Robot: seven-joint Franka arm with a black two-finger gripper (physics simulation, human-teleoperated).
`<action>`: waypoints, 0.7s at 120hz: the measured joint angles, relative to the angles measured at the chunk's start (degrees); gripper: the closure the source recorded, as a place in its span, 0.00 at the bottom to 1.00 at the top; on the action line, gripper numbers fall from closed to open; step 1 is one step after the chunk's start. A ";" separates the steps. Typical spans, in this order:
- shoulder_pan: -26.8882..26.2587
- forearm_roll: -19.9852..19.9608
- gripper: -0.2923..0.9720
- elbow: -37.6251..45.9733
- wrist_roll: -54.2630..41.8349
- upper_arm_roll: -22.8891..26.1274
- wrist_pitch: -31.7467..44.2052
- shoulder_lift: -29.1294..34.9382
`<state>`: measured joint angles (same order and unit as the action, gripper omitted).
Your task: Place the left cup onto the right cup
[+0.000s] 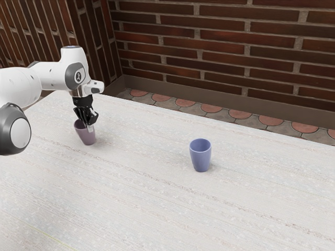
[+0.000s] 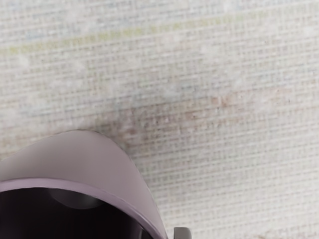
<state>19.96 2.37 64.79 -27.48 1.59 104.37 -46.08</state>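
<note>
Down at the rim of the purple cup [image 1: 85, 135] hangs the black tool [image 1: 87, 121]; from here I cannot tell how far open it is or whether it grips the cup. That cup stands upright on the pale bench [image 1: 157, 209], mouth up, long axis vertical, near the exterior view's left. The blue cup [image 1: 200, 156] stands upright too, well apart toward the exterior view's right, with a brick wall [image 1: 220, 47] behind. Close under the hand, the wrist view looks into the purple cup's dark inside.

Mauve cup [image 1: 85, 137], blue cup [image 1: 200, 156] (well apart)
</note>
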 joint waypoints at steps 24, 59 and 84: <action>0.00 0.17 0.86 0.00 0.15 0.00 0.11 0.03; -0.65 0.05 0.85 0.36 0.28 -0.11 -0.03 2.84; -2.10 0.03 0.85 1.95 0.39 -0.25 -0.07 6.34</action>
<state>17.86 2.41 66.74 -27.09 1.34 104.31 -39.74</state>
